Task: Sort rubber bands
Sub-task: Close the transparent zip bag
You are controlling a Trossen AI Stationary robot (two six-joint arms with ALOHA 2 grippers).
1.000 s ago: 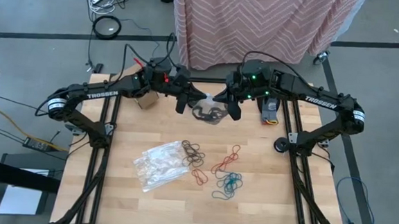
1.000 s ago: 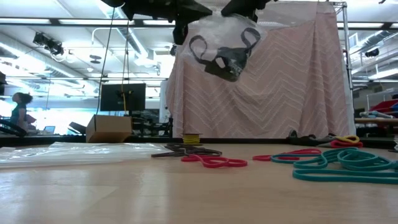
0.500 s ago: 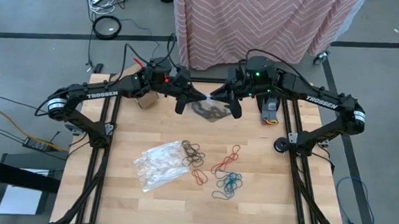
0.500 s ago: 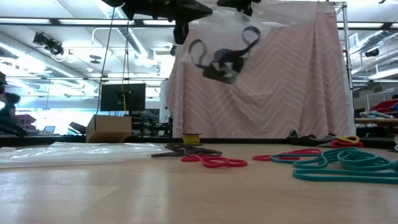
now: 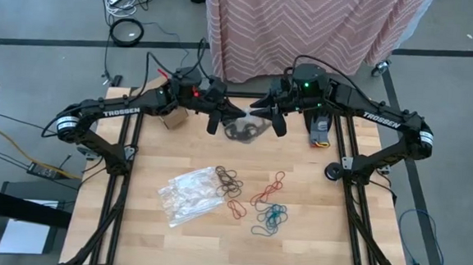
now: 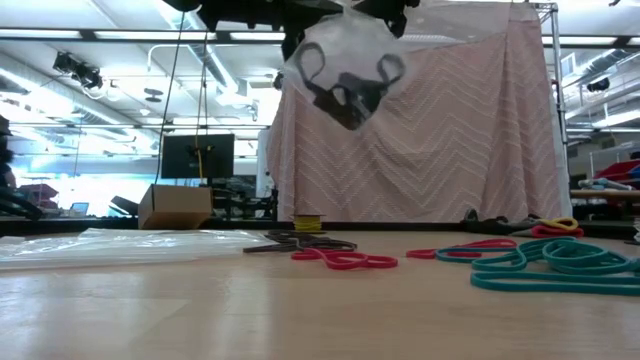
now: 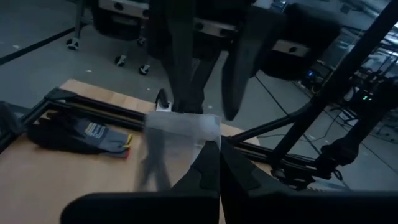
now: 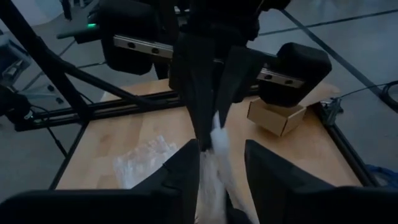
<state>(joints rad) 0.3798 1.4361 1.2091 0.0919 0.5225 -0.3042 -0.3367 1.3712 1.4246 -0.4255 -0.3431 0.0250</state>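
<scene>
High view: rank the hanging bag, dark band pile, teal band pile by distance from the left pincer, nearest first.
1. Clear plastic bag holding black rubber bands, pinched in the left pincer, table's far edge.
2. Dark rubber band pile, mid-table, by the flat crinkly bag.
3. Teal rubber band pile, nearest the table's front.

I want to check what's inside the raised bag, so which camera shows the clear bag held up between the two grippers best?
The low view: the clear bag hangs in the air against the pink cloth, black rubber bands plain inside. The high view shows it small between the left gripper and right gripper. The wrist views show only its pale edge.
</scene>
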